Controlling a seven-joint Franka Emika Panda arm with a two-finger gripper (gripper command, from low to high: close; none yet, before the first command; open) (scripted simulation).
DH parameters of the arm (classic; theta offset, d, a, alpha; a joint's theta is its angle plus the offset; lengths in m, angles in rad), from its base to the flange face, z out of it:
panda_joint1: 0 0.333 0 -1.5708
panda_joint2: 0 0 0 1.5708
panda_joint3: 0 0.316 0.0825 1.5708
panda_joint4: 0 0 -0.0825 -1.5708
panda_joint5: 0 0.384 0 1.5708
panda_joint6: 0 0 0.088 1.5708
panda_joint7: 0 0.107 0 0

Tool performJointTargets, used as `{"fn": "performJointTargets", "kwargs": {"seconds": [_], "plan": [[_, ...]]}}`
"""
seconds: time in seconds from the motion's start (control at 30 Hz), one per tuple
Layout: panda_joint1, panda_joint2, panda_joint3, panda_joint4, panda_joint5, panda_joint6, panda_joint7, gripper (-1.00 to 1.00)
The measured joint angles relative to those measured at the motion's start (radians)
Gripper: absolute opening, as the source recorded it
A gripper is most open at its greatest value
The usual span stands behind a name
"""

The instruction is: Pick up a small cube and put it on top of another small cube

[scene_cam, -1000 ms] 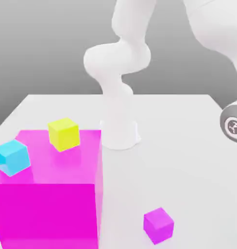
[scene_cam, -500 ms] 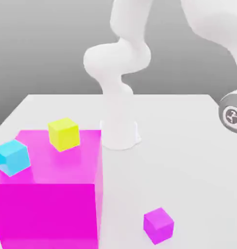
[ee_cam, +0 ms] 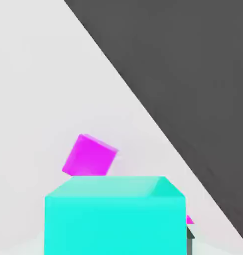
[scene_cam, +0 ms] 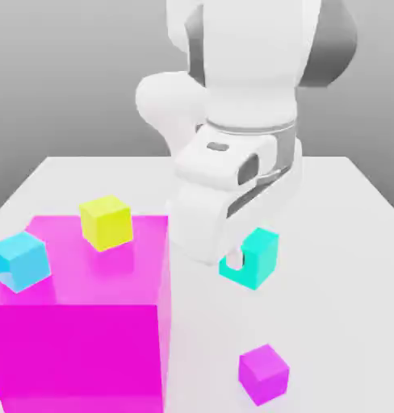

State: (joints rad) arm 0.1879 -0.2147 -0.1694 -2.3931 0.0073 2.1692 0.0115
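- one sky-blue cube (scene_cam: pixel 20 261) at the exterior view's left, on top of the big magenta block (scene_cam: pixel 79 355), close to the block's edge on that side. faces plain, turned at an angle to the block.
- big magenta block: flat top, front face toward the camera. two cubes on its top, apart from each other.
- yellow cube (scene_cam: pixel 106 223): upright on the block top, farther back than the sky-blue cube and to its right in the exterior view. top face bare.
- gripper (scene_cam: pixel 249 260): past the block's right side in the exterior view, below the white arm (scene_cam: pixel 250 64). fingers (scene_cam: pixel 235 258) closed in on the teal cube, apart only by the cube between them; one fingertip seen against a cube face.
- teal cube (scene_cam: pixel 263 254): gripped, to the exterior view's right of the block and apart from it, not on the yellow cube. in the hand view it lies close to the camera, top face and one broad side seen.
- small magenta cube (scene_cam: pixel 263 375): on the pale table (scene_cam: pixel 345 323), nearer the exterior camera than the teal cube, apart from block and gripper. hand view: partly hidden behind the teal cube.
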Motion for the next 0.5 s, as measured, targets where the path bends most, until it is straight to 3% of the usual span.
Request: {"fn": "performJointTargets", "kwargs": {"seconds": [0.3,0.43,0.47,0.5], "plan": [[-0.245,-0.305,-0.068,-0.116,-0.126,-0.174,0.227,-1.00],[-0.273,-0.278,-0.084,-0.215,-0.141,-0.046,0.241,-1.00],[-0.275,-0.270,-0.086,-0.231,-0.142,-0.022,0.241,1.00],[-0.275,-0.270,-0.086,-0.231,-0.142,-0.022,0.241,1.00]]}}
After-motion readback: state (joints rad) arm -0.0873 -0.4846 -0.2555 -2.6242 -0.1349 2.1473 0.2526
